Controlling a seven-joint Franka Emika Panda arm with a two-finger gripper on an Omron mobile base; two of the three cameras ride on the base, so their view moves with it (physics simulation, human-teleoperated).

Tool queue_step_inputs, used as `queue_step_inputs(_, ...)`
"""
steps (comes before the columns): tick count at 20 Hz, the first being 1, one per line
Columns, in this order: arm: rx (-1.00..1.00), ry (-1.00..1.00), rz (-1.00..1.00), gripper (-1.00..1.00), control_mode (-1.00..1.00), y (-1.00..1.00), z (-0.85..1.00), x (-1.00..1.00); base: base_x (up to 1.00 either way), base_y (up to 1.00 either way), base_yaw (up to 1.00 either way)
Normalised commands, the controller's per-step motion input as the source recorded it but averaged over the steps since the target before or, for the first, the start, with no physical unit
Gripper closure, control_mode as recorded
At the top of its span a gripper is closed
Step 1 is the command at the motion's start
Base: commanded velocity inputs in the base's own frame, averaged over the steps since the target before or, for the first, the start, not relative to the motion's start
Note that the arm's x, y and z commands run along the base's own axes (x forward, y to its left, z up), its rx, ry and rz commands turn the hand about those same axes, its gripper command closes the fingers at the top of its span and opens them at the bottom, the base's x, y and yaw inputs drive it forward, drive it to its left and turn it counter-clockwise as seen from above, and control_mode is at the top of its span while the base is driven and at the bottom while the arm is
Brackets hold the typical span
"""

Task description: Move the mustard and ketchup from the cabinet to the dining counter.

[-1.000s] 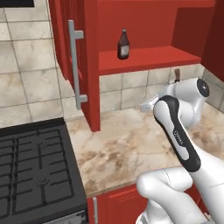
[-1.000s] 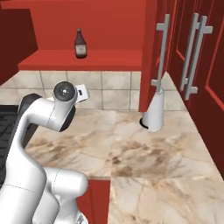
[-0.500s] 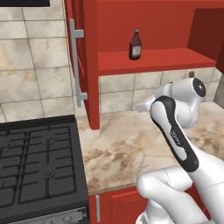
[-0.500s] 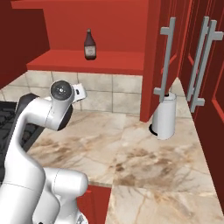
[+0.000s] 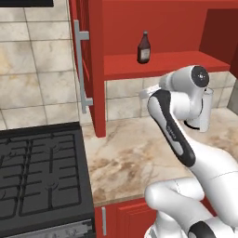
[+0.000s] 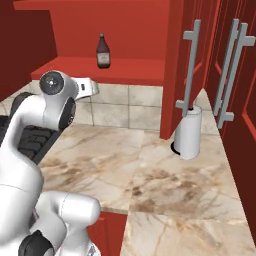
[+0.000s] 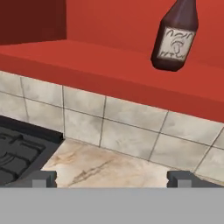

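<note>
Dark red-brown ketchup [image 7: 175, 37] seen upright on cabinet [image 6: 125, 25] shelf, upper right of hand view; hand [image 7: 113, 177] held wide, empty, below it, presumably for reach.

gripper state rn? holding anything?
Gripper: open, jaws wide apart, holding nothing. The small dark red-brown ketchup bottle with a grey cap stands apart from it, on the red cabinet shelf.

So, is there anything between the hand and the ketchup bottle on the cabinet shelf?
Nothing visible. The ketchup stands alone on the cabinet shelf, above the open hand; bare tiled wall lies between them.
</note>
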Motion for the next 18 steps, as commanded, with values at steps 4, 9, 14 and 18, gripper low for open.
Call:
queue_step_inputs(4,0.0,-0.02,-0.43,-1.0,-1.0,-0.02,0.9,0.11,0.0,0.0,0.0)
queue_step_inputs(9,0.02,0.0,-0.38,-1.0,-1.0,-0.2,0.73,0.12,0.0,0.0,0.0)
queue_step_inputs(14,0.19,0.0,-0.05,-1.0,-1.0,-0.58,0.35,0.39,0.0,0.0,0.0)
queue_step_inputs(18,0.23,0.01,0.12,-1.0,-1.0,-0.47,0.25,0.51,0.0,0.0,0.0)
